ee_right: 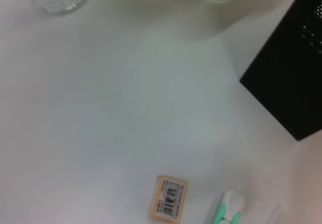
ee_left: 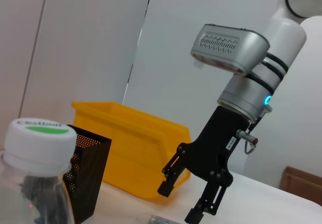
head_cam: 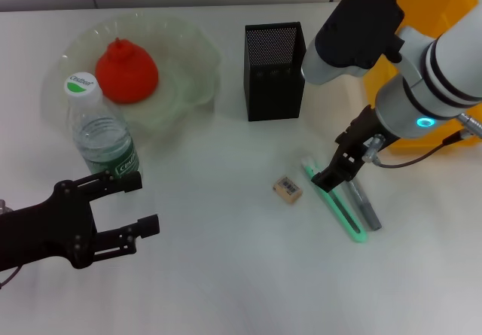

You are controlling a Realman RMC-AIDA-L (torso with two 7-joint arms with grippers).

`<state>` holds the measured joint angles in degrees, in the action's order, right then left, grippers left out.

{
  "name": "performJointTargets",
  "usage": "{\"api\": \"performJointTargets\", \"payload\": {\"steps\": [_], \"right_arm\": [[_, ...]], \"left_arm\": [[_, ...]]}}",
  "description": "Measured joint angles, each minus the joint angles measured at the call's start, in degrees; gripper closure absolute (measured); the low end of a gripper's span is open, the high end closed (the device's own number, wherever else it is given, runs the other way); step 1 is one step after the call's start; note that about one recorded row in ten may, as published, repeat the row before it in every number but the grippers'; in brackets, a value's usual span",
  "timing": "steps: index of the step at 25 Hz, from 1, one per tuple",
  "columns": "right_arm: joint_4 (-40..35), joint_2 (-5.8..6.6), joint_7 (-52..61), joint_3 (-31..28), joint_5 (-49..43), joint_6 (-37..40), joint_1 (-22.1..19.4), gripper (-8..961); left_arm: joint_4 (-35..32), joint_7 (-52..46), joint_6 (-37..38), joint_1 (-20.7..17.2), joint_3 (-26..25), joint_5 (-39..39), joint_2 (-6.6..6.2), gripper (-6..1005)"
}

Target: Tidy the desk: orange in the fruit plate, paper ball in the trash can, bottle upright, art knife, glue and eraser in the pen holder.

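Observation:
The orange (head_cam: 126, 70) lies in the clear fruit plate (head_cam: 188, 45) at the far left. The bottle (head_cam: 102, 135) stands upright in front of the plate; its cap shows in the left wrist view (ee_left: 37, 133). My left gripper (head_cam: 147, 203) is open and empty, just in front of the bottle. The eraser (head_cam: 288, 189), the green art knife (head_cam: 335, 203) and a grey glue stick (head_cam: 364, 205) lie on the desk right of centre. My right gripper (head_cam: 337, 173) is open just above the knife's far end. The black pen holder (head_cam: 275, 71) stands behind. No paper ball is in view.
A yellow bin (head_cam: 429, 49) stands at the far right behind my right arm, and shows in the left wrist view (ee_left: 136, 148). The right wrist view shows the eraser (ee_right: 168, 199), the knife's end (ee_right: 226, 209) and the pen holder (ee_right: 292, 78).

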<state>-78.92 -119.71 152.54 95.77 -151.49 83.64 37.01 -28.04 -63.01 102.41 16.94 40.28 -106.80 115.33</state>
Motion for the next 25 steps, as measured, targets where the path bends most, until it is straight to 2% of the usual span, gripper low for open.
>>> {"api": "performJointTargets", "payload": {"steps": [1, 6, 18, 25], "right_arm": [[0.60, 0.00, 0.04, 0.24, 0.23, -0.36, 0.23, 116], [2.46, 0.00, 0.96, 0.32, 0.25, -1.20, 0.81, 309], [4.72, 0.00, 2.29, 1.12, 0.25, -3.39, 1.04, 502], [6.60, -0.05, 3.05, 3.44, 0.26, -5.56, 1.51, 500]], "left_arm": [[0.01, -0.01, -0.25, 0.02, 0.00, 0.00, 0.09, 214], [0.01, -0.01, -0.56, -0.12, -0.09, 0.01, 0.10, 214], [0.01, -0.03, -1.35, -0.12, 0.08, 0.01, 0.25, 215], [0.16, 0.21, -1.34, -0.30, -0.06, 0.02, 0.25, 215]]}}
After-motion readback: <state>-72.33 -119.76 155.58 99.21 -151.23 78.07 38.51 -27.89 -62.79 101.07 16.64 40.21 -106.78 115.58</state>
